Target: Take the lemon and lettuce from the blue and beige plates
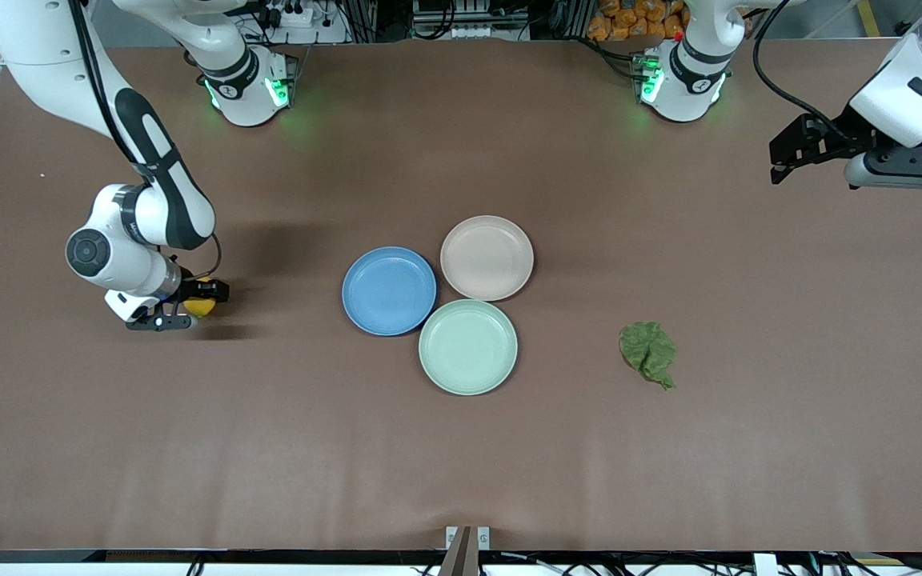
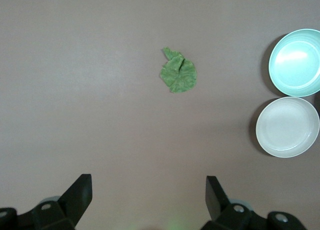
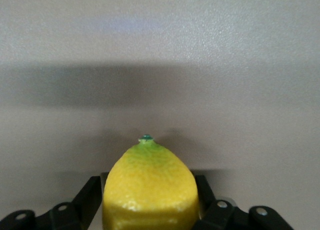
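The yellow lemon (image 1: 199,307) (image 3: 150,185) lies low on the bare table at the right arm's end, away from the plates. My right gripper (image 1: 195,309) (image 3: 148,182) is down around it, open, one black finger (image 3: 90,192) close on each side. The wrinkled green lettuce (image 1: 648,352) (image 2: 178,72) lies on the table toward the left arm's end. The blue plate (image 1: 389,290) and the beige plate (image 1: 487,258) (image 2: 287,126) have nothing on them. My left gripper (image 1: 781,164) (image 2: 149,182) hangs open and high over the left arm's end.
A mint-green plate (image 1: 468,346) (image 2: 296,62), with nothing on it, touches both other plates on the side nearer the front camera. The brown table (image 1: 669,464) runs wide around them.
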Robot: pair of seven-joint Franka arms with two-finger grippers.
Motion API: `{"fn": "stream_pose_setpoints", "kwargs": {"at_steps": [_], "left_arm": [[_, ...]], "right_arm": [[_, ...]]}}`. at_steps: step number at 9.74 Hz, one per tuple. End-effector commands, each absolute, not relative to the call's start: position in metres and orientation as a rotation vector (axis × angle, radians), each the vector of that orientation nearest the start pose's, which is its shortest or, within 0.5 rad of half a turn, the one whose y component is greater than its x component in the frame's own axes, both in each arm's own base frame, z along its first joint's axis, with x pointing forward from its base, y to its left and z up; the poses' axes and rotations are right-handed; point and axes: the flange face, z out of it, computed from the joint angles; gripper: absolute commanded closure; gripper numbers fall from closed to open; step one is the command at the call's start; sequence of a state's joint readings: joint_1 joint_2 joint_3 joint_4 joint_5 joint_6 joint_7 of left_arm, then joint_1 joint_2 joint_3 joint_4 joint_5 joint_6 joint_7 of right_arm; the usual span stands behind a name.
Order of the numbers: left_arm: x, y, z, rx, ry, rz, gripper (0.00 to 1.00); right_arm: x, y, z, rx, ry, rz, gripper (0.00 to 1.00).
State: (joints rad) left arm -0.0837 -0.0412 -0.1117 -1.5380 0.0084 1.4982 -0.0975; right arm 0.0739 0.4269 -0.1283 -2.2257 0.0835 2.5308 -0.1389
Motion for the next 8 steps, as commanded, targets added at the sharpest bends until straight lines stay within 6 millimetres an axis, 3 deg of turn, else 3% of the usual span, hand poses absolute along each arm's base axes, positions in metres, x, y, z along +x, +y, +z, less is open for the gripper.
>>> {"fn": "stream_pose_setpoints", "kwargs": {"at_steps": [1, 5, 8], "left_arm": [[0.526, -0.102, 0.660, -3.132, 0.161, 0.006, 0.00], [0.526, -0.103, 0.658, -3.133, 0.166, 0.014, 0.00], [0.529, -0.101, 0.656, -3.129, 0.160, 0.020, 0.00]], "right_arm": [[0.542, -0.034, 0.177, -3.119, -0.008, 0.178, 0.00], [0.573, -0.034, 0.227, -3.078, -0.020, 0.336, 0.00], [0.583, -0.038, 0.271, -3.085, -0.023, 0.257, 0.00]]}}
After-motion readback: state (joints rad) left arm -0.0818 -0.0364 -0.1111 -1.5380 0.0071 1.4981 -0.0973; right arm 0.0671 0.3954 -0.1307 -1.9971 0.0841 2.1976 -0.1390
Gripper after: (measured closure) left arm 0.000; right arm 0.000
